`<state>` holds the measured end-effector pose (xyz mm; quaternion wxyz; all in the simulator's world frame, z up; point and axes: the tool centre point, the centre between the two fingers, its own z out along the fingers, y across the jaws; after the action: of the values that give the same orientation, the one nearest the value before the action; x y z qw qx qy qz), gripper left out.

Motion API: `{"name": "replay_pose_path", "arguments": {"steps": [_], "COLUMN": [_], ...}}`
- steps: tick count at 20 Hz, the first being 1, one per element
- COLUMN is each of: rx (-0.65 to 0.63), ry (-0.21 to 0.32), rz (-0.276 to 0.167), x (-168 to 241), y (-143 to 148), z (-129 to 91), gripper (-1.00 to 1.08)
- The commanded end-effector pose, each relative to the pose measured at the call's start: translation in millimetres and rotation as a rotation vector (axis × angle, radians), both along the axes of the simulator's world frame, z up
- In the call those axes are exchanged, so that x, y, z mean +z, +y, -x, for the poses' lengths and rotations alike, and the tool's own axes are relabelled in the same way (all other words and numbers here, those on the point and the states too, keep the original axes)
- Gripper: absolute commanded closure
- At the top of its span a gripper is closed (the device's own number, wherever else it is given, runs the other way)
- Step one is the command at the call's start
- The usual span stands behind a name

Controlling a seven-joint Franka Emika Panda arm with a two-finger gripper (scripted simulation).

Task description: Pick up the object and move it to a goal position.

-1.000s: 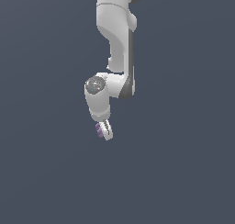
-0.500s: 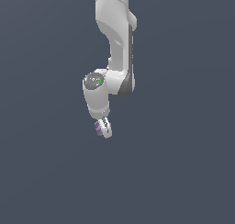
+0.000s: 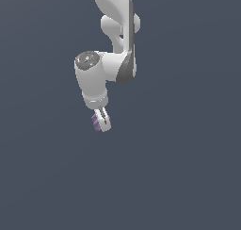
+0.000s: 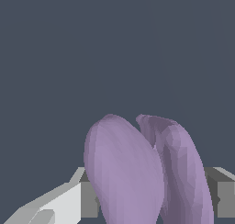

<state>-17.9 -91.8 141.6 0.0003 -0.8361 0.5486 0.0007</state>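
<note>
One white arm (image 3: pixel 115 45) against flat grey, reaching down from the exterior view's upper edge, wrist bent toward that view's left. Gripper (image 3: pixel 100 122) clamped wide around the pale-purple object (image 3: pixel 96 124), carried in the air at the arm's low end. Seen close from the wrist: two rounded purple lobes (image 4: pixel 142 172) pressed between the grey finger pads (image 4: pixel 89 199), one on each side.
</note>
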Motion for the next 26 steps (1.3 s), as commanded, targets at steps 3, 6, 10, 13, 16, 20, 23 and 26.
{"name": "replay_pose_path", "arguments": {"steps": [3, 6, 10, 13, 16, 20, 23, 26], "rx": [-0.001, -0.002, -0.002, -0.002, -0.001, -0.001, 0.000, 0.000], "ry": [-0.001, -0.001, -0.001, 0.000, -0.001, -0.001, -0.001, -0.001], "rz": [0.000, 0.001, 0.001, 0.001, 0.002, 0.002, 0.002, 0.002], "x": [50.0, 86.4, 133.3, 165.4, 193.4, 222.3, 237.8, 248.2], "y": [-10.1, -17.6, -27.1, -33.4, -38.6, -44.3, -47.2, -49.1], "z": [7.5, 12.6, 18.9, 22.8, 25.8, 28.4, 29.5, 29.9], "gripper": [1.08, 1.08, 1.08, 1.08, 1.08, 1.08, 1.08, 1.08]}}
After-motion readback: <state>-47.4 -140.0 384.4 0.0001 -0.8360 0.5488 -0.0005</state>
